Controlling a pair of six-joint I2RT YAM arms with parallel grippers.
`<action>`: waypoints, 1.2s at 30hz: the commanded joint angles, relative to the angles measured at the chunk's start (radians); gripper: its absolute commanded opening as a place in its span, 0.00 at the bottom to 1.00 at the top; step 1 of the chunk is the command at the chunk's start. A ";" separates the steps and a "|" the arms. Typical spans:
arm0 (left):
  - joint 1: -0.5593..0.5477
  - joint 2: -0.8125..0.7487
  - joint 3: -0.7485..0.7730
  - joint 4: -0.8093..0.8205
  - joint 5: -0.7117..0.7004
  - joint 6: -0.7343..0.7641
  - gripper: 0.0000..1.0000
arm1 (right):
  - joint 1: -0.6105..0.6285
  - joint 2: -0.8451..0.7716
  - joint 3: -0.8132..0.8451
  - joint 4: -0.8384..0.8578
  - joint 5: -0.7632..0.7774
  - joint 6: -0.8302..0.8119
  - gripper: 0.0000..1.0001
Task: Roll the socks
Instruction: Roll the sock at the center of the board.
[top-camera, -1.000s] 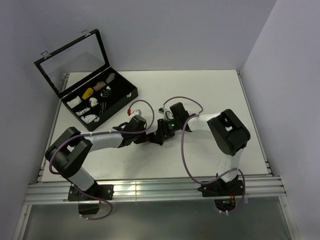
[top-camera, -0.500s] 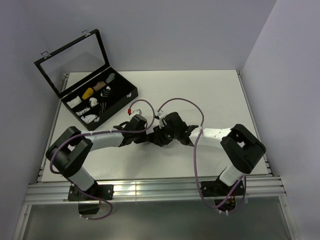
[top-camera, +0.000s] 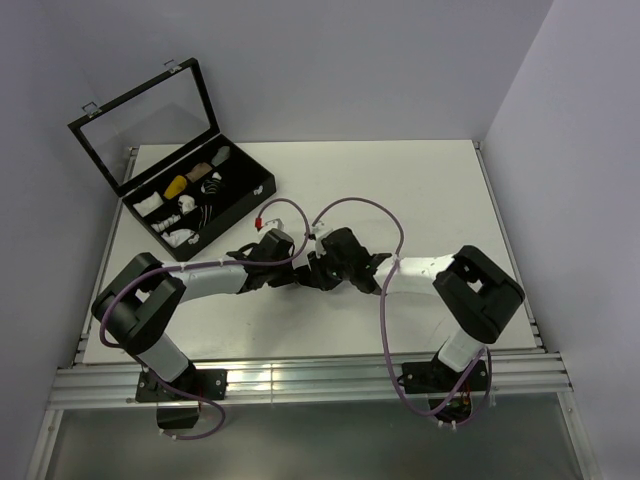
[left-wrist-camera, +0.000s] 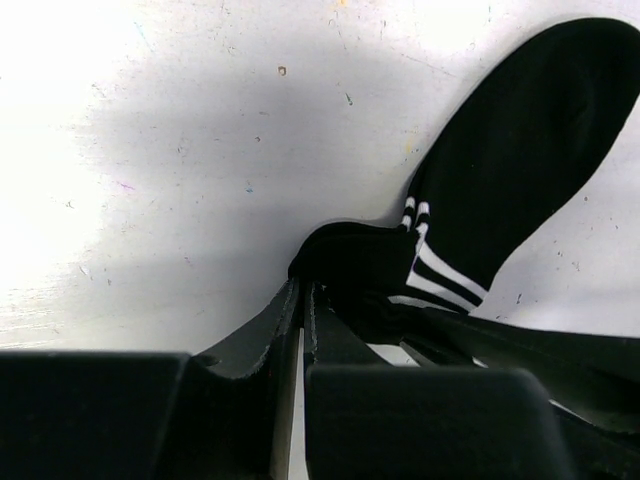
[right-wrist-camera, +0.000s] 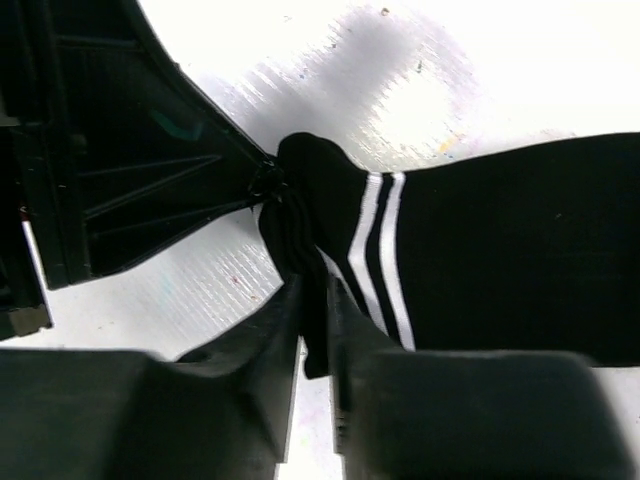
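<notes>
The socks (left-wrist-camera: 510, 170) are black with thin white stripes near the cuff and lie flat on the white table. In the left wrist view my left gripper (left-wrist-camera: 304, 290) is shut on the bunched cuff. In the right wrist view my right gripper (right-wrist-camera: 318, 300) is shut on a fold of the same cuff, with the striped sock (right-wrist-camera: 500, 250) stretching right. In the top view both grippers, the left (top-camera: 291, 272) and the right (top-camera: 316, 272), meet tip to tip at the table's middle and hide most of the fabric.
A black case (top-camera: 236, 221) with its clear lid (top-camera: 145, 120) open stands at the back left. It holds small white, yellow and tan rolled bundles (top-camera: 176, 186). Purple cables (top-camera: 385, 300) loop over the right arm.
The right arm's elbow swung out to the right and its wrist turned over the cuff, then eased back slightly. The left arm stayed put, and both grippers remain at the cuff.
</notes>
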 joint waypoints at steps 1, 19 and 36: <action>-0.007 0.044 -0.033 -0.142 0.011 0.000 0.10 | 0.013 0.010 -0.014 0.048 0.025 0.003 0.21; -0.007 -0.135 -0.133 -0.120 0.009 -0.068 0.28 | -0.205 0.157 -0.029 0.092 -0.358 0.227 0.00; 0.020 -0.117 -0.196 0.046 0.088 -0.105 0.71 | -0.327 0.336 0.006 0.141 -0.596 0.326 0.00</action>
